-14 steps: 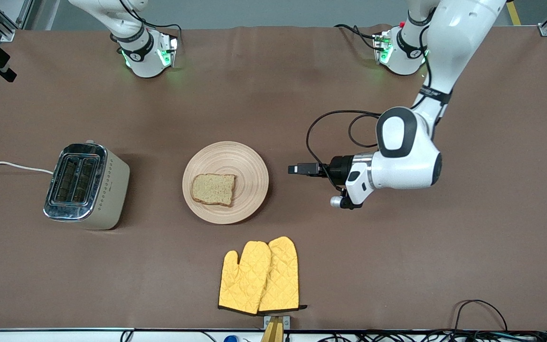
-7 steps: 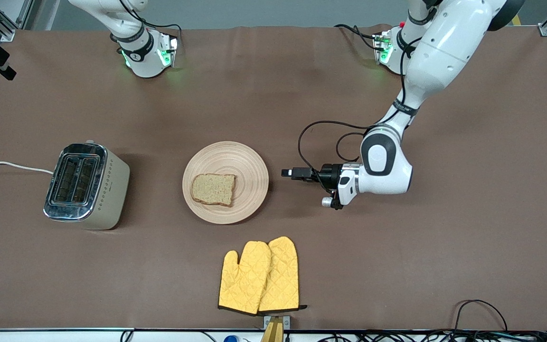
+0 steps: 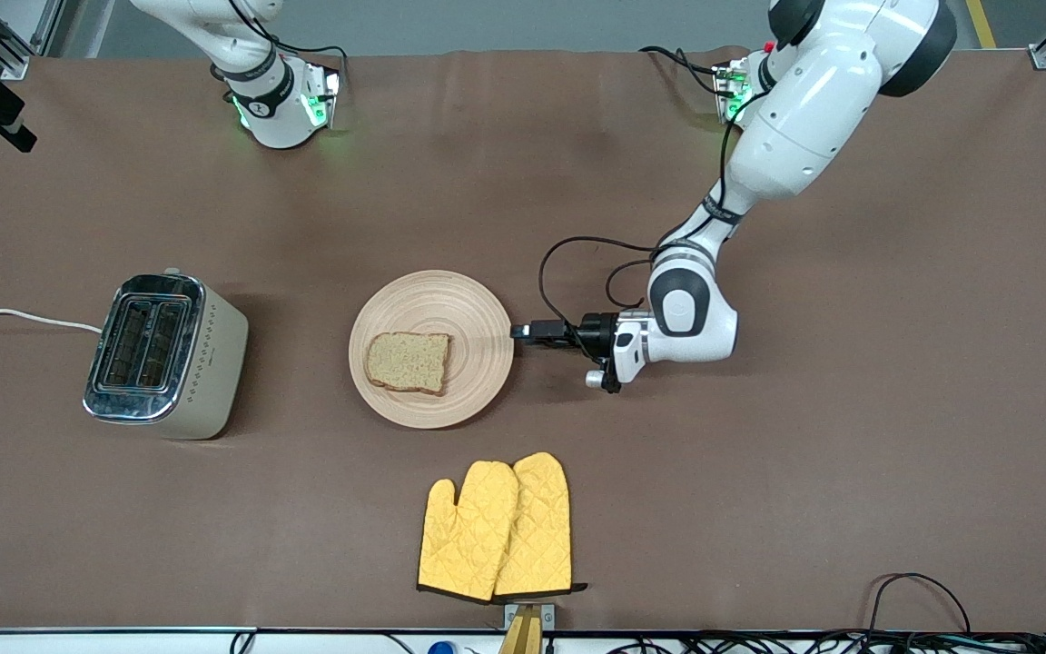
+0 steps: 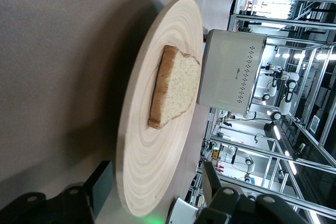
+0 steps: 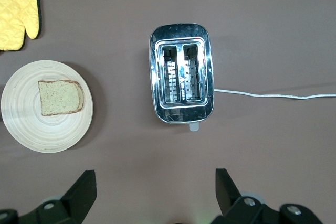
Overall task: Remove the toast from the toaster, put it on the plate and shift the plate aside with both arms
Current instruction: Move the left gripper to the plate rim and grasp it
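Observation:
The toast (image 3: 408, 361) lies flat on the round wooden plate (image 3: 473, 309) in the middle of the table. My left gripper (image 3: 523, 331) is low at the plate's rim on the side toward the left arm's end. In the left wrist view the left gripper (image 4: 156, 195) is open, with one finger (image 4: 100, 184) under the rim and the other finger (image 4: 212, 182) above it; the plate (image 4: 152, 150) and toast (image 4: 176, 90) are in the middle of that view. My right gripper (image 5: 156, 190) is open and empty, high over the table beside the toaster (image 5: 182, 80); it shows at the upper left edge of the front view.
A steel two-slot toaster (image 3: 164, 356) with a white cord (image 3: 24, 316) stands toward the right arm's end. Two yellow oven mitts (image 3: 498, 527) lie nearer the front camera than the plate. Black cables run along the front edge.
My left arm has lowered and slid toward the plate, bringing its gripper from well clear of the plate to the rim. Plate, toast and right arm have not moved.

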Available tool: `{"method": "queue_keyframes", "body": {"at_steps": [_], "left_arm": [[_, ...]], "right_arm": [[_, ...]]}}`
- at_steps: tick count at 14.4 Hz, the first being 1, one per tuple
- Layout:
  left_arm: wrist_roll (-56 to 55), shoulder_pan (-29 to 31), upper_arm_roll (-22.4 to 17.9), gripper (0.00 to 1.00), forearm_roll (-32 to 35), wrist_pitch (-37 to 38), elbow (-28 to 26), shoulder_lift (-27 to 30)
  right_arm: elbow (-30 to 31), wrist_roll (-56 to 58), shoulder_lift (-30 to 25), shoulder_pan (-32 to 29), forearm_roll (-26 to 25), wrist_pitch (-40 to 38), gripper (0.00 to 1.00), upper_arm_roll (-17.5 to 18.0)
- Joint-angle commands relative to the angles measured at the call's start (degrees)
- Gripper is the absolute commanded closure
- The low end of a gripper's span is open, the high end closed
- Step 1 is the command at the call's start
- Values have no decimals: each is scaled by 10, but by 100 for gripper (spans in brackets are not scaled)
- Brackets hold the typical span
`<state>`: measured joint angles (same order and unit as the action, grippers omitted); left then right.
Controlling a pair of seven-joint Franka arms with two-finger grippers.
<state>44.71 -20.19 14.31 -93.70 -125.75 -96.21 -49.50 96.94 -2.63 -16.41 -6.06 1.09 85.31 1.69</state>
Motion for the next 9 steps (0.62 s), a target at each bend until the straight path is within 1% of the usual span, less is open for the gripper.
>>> {"method": "queue_keyframes", "body": {"at_steps": [1,3,4,9], "left_arm": [[13,-19,1,26,-25,-13,31,-30],[14,-20,1,27,-25,-25,37,-34],[14,-20,1,30,-25,-25,42,-39],[14,-24,1,50,-27,-33,54,-53]], "right_arm": [[-6,5,5,15,-1,-2,0,-2],[-7,5,6,18,-1,-1,0,-2],[-9,6,6,25,-4,-1,0,-2],[-10,6,6,33,-8,-2,0,-2]]}}
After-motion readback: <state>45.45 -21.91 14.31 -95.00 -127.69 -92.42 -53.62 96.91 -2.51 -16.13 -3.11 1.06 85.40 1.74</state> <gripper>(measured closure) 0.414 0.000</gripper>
